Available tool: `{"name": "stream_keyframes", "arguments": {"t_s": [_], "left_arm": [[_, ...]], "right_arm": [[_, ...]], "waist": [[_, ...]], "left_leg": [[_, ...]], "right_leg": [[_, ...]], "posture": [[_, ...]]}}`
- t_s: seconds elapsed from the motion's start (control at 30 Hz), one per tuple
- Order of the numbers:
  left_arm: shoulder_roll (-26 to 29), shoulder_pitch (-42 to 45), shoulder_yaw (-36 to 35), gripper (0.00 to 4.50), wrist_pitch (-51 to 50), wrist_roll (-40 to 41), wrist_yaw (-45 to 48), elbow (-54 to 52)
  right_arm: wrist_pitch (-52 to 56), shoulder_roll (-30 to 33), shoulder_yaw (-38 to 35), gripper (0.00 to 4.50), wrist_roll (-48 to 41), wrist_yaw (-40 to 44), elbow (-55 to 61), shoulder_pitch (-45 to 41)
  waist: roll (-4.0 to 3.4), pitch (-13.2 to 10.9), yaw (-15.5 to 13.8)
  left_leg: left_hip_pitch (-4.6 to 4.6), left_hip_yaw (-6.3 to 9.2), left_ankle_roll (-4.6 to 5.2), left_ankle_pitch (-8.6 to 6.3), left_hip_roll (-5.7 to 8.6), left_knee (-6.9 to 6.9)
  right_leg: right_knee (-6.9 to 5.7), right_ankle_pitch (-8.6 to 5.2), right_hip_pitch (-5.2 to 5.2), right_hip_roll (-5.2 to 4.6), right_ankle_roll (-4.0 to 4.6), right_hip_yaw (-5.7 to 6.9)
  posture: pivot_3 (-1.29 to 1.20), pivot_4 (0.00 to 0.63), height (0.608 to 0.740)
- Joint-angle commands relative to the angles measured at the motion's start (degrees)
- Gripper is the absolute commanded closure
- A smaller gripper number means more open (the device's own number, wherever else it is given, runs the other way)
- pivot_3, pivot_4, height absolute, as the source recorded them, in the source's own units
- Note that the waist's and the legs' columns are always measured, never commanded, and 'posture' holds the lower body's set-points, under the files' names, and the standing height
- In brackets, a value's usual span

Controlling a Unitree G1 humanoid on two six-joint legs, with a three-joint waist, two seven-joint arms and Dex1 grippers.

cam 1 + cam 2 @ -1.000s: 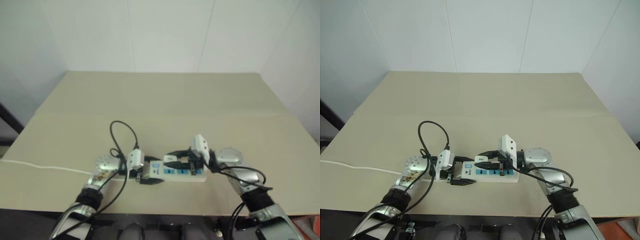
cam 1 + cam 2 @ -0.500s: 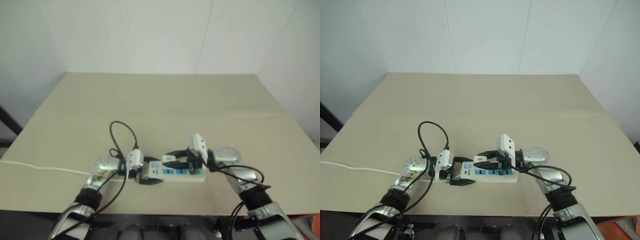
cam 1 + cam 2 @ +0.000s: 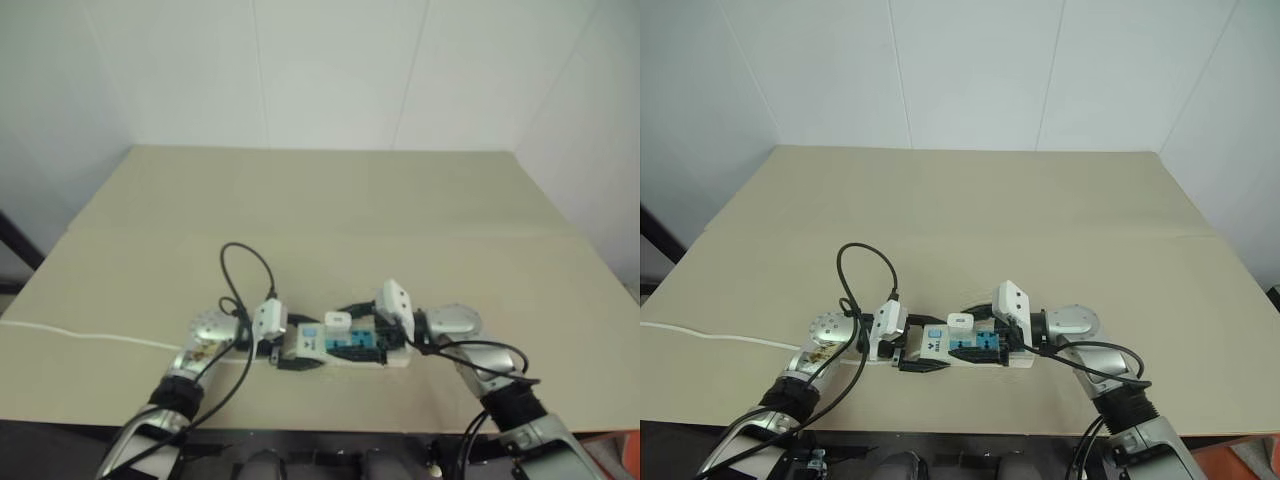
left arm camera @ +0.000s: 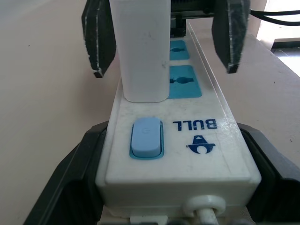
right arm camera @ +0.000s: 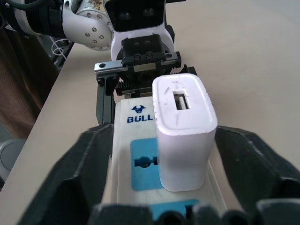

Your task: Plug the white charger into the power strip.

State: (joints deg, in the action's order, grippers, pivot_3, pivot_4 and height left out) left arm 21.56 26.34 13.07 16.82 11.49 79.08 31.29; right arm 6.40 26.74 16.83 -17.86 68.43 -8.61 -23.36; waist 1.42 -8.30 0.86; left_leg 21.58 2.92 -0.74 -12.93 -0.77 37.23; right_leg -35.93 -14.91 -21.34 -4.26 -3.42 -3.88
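Standing seated in the strip (image 4: 187,136), which the left hand (image 3: 923,357) clamps, the light, rigid charger (image 5: 183,129) sits between the right hand's (image 3: 980,343) spread fingers, best gripped by its flat sides.

Both head eyes look down over the beige tabletop (image 3: 970,200); wrist cameras face each other closely along the long white blue-socketed power strip (image 4: 187,136).

We cannot see the prongs of the white charger (image 5: 183,126), hidden where its base meets the power strip (image 4: 183,140). In the left wrist view the charger's top is cut off by the picture's edge, as are the upper ends of the right gripper's fingers (image 4: 98,40). The strip's far end is hidden behind the right gripper there. Its thin cable (image 3: 70,333) runs off the left edge in the head views.
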Motion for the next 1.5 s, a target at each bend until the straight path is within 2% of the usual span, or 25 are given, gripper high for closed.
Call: {"name": "stream_keyframes", "arguments": {"t_s": [0.03,0.1,0.13,0.37,0.47,0.5,0.63,0.87,1.0,1.13,1.27,1.5], "left_arm": [[1.3,-0.9,1.4,0.81,-1.6,-2.5,0.2,2.0],[2.0,-0.6,1.7,0.14,-4.1,-2.2,1.1,0.9],[2.3,-0.5,1.4,0.01,-5.4,-1.5,1.5,-0.1],[5.5,-2.6,-1.8,0.01,-12.0,3.6,2.1,-12.5],[9.0,-4.2,-3.3,0.01,-17.1,7.7,4.1,-20.5],[10.2,-4.6,-3.8,0.01,-18.4,8.8,4.6,-22.7],[13.7,-5.5,-5.7,0.01,-22.0,12.2,5.0,-28.8],[18.1,-6.1,-9.0,0.01,-24.0,15.4,6.4,-32.7],[24.6,-5.9,-13.5,0.01,-24.8,17.2,8.9,-33.1],[29.9,-6.5,-17.1,0.01,-26.9,19.1,10.7,-33.1],[33.5,-8.0,-19.3,0.01,-29.5,20.3,10.9,-34.4],[34.2,-9.7,-20.5,0.01,-30.6,20.7,9.7,-35.9]], "right_arm": [[1.9,0.3,1.8,0.0,2.8,0.1,-2.7,2.2],[1.7,0.2,1.8,0.0,3.3,0.0,-2.8,2.2],[1.1,-0.1,1.8,0.0,3.7,-0.4,-2.9,2.2],[0.3,0.0,-2.6,0.0,1.6,-2.7,0.9,2.3],[-0.9,1.8,-7.0,0.0,0.4,-4.6,5.4,2.6],[0.0,2.5,-8.6,0.0,-0.8,-5.1,7.3,2.6],[3.5,7.3,-14.9,0.0,-5.5,-5.2,15.3,2.5],[8.8,16.8,-22.6,0.0,-12.1,-1.9,22.5,3.1],[9.0,24.1,-27.7,0.0,-13.7,2.8,22.5,5.5],[9.5,28.8,-30.9,0.0,-14.9,5.5,23.3,9.0],[9.5,31.3,-33.5,0.0,-15.2,6.8,24.2,12.3],[9.3,32.1,-34.3,0.0,-15.3,6.3,24.5,13.7]], "waist": [[0.05,0.0,0.0],[0.06,0.0,0.1],[0.06,0.0,0.2],[0.08,0.0,0.4],[0.1,-0.2,0.0],[0.1,-0.3,-0.2],[-0.17,-1.3,-0.1],[-0.17,-1.4,0.4],[-0.17,-1.7,0.3],[-0.18,-1.8,0.2],[-0.18,-1.9,0.2],[-0.18,-1.9,0.2]], "left_leg": [[-0.01,0.0,0.0,0.0,0.0,0.0],[-0.04,0.0,0.0,0.0,0.0,-0.02],[-0.05,0.0,0.0,0.0,0.0,-0.03],[0.05,0.0,0.0,0.0,-0.04,-0.23],[0.71,0.01,-0.02,0.03,-0.02,-0.2],[0.78,0.03,-0.05,0.05,0.01,-0.2],[0.96,0.0,-0.05,0.05,0.05,-0.2],[1.6,0.01,-0.04,0.05,0.0,-0.22],[1.61,-0.01,-0.04,0.05,0.0,-0.21],[1.59,-0.06,-0.04,0.05,0.0,-0.21],[1.62,-0.07,-0.04,0.05,0.0,-0.21],[1.58,-0.09,-0.05,0.06,-0.04,-0.15]], "right_leg": [[0.0,0.0,0.0,0.0,0.0,0.0],[0.0,-0.01,0.01,0.0,0.0,0.0],[0.0,-0.01,0.02,0.0,0.0,0.0],[-0.01,-0.06,-0.17,0.04,0.07,-0.01],[-0.15,0.02,-0.85,0.01,0.16,-0.03],[-0.17,0.22,-0.94,-0.02,0.51,-0.03],[-0.12,0.24,-1.06,-0.07,0.54,-0.02],[-0.25,0.26,-1.81,0.0,0.56,0.0],[-0.24,0.26,-1.81,0.0,0.57,0.0],[-0.22,0.26,-1.8,-0.04,0.57,0.0],[-0.21,0.26,-1.81,-0.04,0.56,0.0],[-0.31,0.26,-1.8,0.01,0.57,-0.01]], "posture": [[0.0,0.15,0.74],[0.0,0.15,0.74],[0.0,0.15,0.74],[0.0,0.15,0.74],[0.0,0.15,0.74],[0.0,0.15,0.74],[0.0,0.15,0.74],[0.0,0.15,0.74],[0.0,0.15,0.74],[0.0,0.15,0.74],[0.0,0.15,0.74],[0.0,0.15,0.74]]}}
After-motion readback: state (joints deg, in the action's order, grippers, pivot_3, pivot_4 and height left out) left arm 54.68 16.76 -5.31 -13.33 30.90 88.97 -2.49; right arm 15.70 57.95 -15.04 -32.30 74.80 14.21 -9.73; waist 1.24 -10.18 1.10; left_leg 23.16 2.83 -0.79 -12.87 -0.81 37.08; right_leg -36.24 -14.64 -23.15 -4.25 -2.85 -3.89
